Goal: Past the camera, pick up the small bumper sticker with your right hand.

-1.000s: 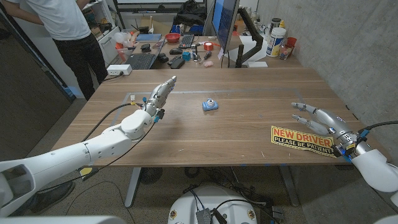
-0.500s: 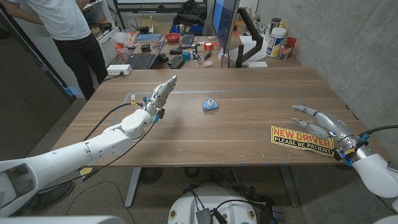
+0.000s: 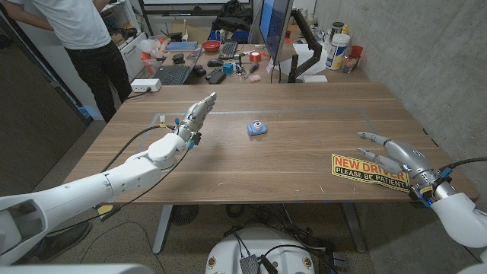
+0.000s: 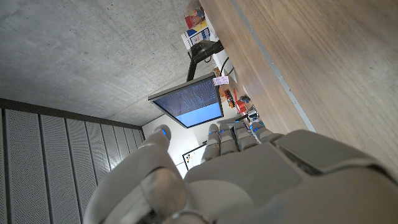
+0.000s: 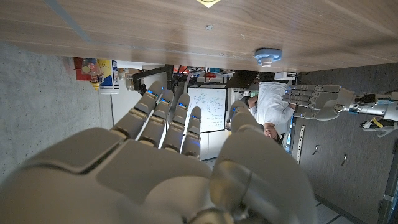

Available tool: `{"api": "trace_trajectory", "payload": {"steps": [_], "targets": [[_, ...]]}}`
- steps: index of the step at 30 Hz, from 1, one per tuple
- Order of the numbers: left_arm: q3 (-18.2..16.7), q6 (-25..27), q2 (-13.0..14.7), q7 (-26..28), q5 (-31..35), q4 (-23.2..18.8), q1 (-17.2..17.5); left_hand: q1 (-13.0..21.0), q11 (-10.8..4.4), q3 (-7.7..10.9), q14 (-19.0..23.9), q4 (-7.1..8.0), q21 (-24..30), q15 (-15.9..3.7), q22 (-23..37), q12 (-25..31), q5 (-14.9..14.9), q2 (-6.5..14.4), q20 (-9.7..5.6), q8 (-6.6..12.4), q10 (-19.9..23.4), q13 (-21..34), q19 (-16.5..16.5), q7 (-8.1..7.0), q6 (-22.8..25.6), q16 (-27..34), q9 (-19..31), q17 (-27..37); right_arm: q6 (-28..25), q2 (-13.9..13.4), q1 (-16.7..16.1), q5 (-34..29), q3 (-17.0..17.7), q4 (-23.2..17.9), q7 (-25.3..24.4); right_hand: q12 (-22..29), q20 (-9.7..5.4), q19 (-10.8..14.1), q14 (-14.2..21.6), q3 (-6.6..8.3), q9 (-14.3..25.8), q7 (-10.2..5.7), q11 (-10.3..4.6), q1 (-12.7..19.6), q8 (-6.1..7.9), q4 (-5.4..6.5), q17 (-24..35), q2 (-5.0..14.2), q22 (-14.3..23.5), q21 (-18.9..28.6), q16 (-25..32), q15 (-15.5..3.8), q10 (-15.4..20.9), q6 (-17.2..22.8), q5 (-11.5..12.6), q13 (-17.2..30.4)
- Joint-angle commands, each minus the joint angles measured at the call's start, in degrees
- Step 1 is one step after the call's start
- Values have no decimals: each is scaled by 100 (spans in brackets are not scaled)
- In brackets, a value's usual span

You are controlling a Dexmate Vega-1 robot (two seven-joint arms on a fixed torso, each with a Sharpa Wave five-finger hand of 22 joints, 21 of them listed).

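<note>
A yellow bumper sticker (image 3: 370,171) reading NEW DRIVER lies flat near the table's front right edge; its corner (image 5: 209,2) shows in the right wrist view. A small blue toy camera (image 3: 257,128) sits mid-table, also seen as the camera (image 5: 267,56). My right hand (image 3: 401,157) hovers over the sticker's right end, fingers spread, holding nothing; its palm (image 5: 168,155) shows in the right wrist view. My left hand (image 3: 195,115) is stretched out straight over the table's left part, empty, to the left of the camera; the left hand (image 5: 314,99) also shows from across the table.
A small pale item (image 3: 162,119) lies on the table to the left of my left hand. A monitor (image 3: 274,27) and bottles (image 3: 340,49) stand at the back right. A person (image 3: 80,30) stands at a cluttered desk (image 3: 190,61) behind the table.
My right hand has drawn back slightly toward the table's front edge. The left arm, camera and sticker have not moved.
</note>
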Motion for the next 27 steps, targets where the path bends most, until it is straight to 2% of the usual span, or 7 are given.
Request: {"api": "trace_trajectory", "payload": {"steps": [1, 15, 19, 23, 24, 27], "targets": [[-60, -21, -34, -69, -11, 74, 21, 2, -20, 8, -61, -12, -10, 3, 26, 26, -4, 51, -60, 29, 25, 11, 15, 10, 33, -4, 17, 31, -234, 113, -104, -191, 62, -147, 54, -11, -30, 50, 46, 43, 21, -25, 34, 36, -2, -33, 9, -64, 9, -25, -4, -373, -1, -16, 24, 14], [-109, 25, 17, -5, 9, -13, 39, 0, -20, 4, -64, -13, -35, 4, 28, 28, -5, 54, -38, 30, 28, 11, 4, 5, 38, -4, 17, 31, -553, 181, -190, -496, 111, -257, 13, -47, 107, 76, 21, 57, 22, -62, 81, 89, -25, -60, 10, -141, 10, -80, -23, -307, -78, -82, 25, 18], [-110, 46, -12, -13, 2, 4, 32, -1, -19, 3, -65, -13, -40, 2, 29, 26, -5, 55, -32, 29, 23, 11, 3, -2, 38, -4, 17, 31, -665, 282, -214, -631, 126, -291, -150, -26, 200, 133, 201, 54, 24, -53, 85, 90, -11, -49, 14, -200, 11, -114, 35, -141, -22, -59, 31, 21], [-117, 52, -45, -19, 10, 33, 26, -2, -25, 2, -68, -14, -46, 5, 30, 27, -5, 56, -27, 31, 24, 11, 5, 2, 45, -4, 17, 31, -693, 318, -233, -660, 142, -290, -223, 2, 250, 315, 431, 50, 26, -52, 112, 71, 10, -22, 17, -251, 16, -113, 83, 78, 51, -4, 39, 27], [-120, 52, -55, -25, 10, 42, 25, -2, -34, 1, -66, -14, -49, 5, 30, 27, -5, 56, -23, 31, 24, 11, 1, 2, 44, -3, 17, 31, -722, 330, -239, -659, 144, -303, -218, 11, 260, 353, 469, 51, 27, -55, 71, 70, 13, -19, 17, -261, 17, -114, 86, 114, 74, 4, 41, 29], [-126, 56, -84, -38, 15, 70, 25, -2, -26, 1, -69, -14, -53, 0, 31, 27, -5, 57, -14, 31, 25, 11, 0, 0, 44, -4, 17, 31, -746, 332, -241, -666, 133, -296, -223, 22, 285, 426, 521, 51, 28, -62, 73, 67, 19, -13, 16, -276, 18, -109, 89, 155, 105, 25, 44, 31]]}}
